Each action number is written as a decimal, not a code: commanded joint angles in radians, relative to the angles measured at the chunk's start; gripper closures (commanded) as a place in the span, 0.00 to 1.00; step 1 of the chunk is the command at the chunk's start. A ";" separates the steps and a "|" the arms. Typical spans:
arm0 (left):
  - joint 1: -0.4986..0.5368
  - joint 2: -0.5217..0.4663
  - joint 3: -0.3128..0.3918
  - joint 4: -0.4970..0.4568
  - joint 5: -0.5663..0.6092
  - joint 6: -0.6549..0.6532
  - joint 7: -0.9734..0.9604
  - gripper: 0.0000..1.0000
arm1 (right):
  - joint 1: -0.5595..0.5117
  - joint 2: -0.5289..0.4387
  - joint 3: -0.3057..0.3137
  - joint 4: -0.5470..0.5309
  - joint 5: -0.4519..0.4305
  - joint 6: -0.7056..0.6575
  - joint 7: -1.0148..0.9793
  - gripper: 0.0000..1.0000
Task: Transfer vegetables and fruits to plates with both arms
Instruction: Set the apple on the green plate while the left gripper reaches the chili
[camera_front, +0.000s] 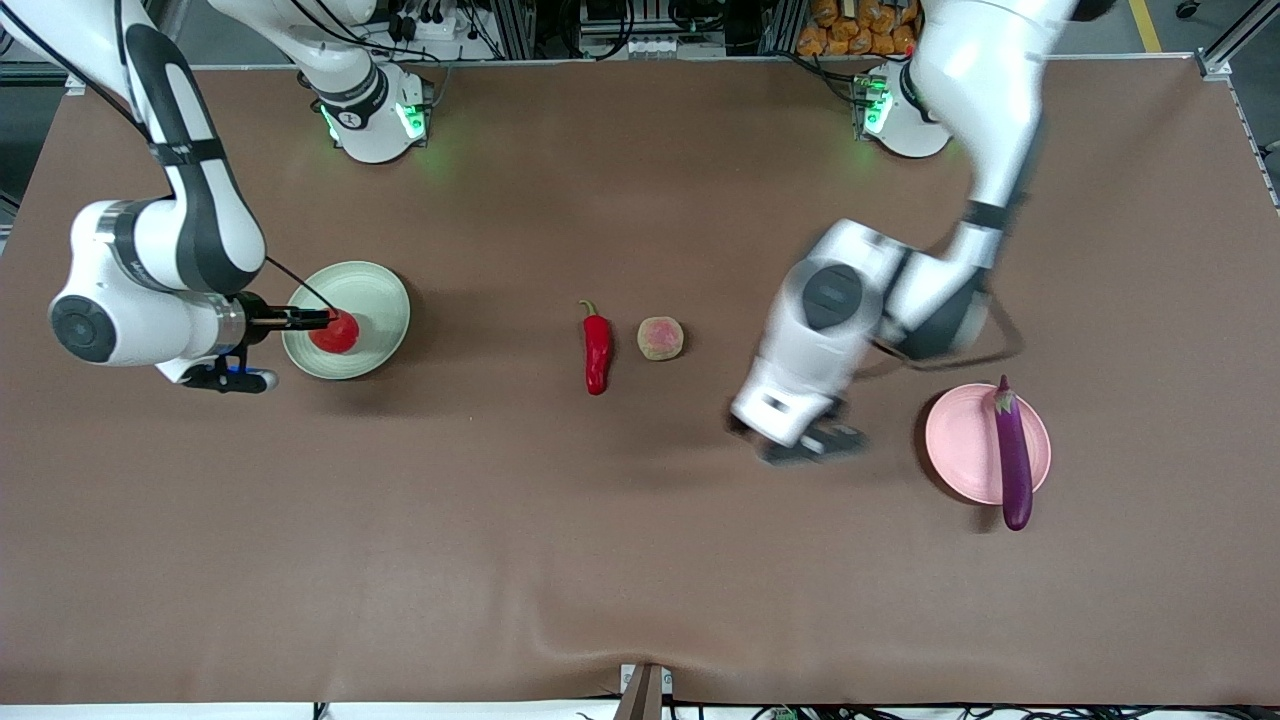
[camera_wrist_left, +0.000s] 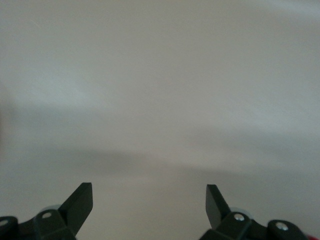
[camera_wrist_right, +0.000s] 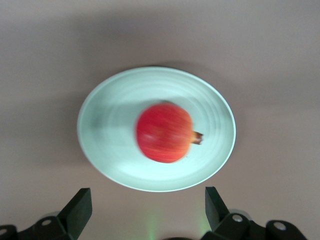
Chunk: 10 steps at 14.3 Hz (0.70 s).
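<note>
Brown desk (camera_front: 640, 560): both empty, left hand (camera_front: 810, 440) and right hand (camera_front: 335, 320) gape open; approach chili (camera_front: 596, 348) lengthwise, pinch mid-body

Large table covered in a matte brown cloth (camera_front: 640, 560) filled nearly the whole front view; the cloth showed a shallow wrinkle at its edge nearest the camera. A thin pale metal rail (camera_front: 640, 62) ran along the table's edge farthest from the camera. Past it stood silver aluminium frame posts (camera_front: 520, 25) with black cables and a stack of orange packets (camera_front: 860, 25). Grey floor with a yellow line (camera_front: 1145, 25) showed at one top corner. Lighting was even and soft, with faint shadows on the cloth.
</note>
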 joint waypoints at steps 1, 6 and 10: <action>-0.110 0.048 0.015 0.070 0.001 -0.013 -0.131 0.00 | 0.020 0.005 0.003 0.110 0.011 -0.047 -0.001 0.00; -0.325 0.218 0.050 0.213 0.004 0.054 -0.357 0.00 | 0.039 0.010 0.005 0.247 0.012 -0.047 -0.004 0.00; -0.443 0.290 0.125 0.216 0.004 0.171 -0.417 0.00 | 0.086 0.015 0.006 0.291 0.012 -0.049 -0.002 0.00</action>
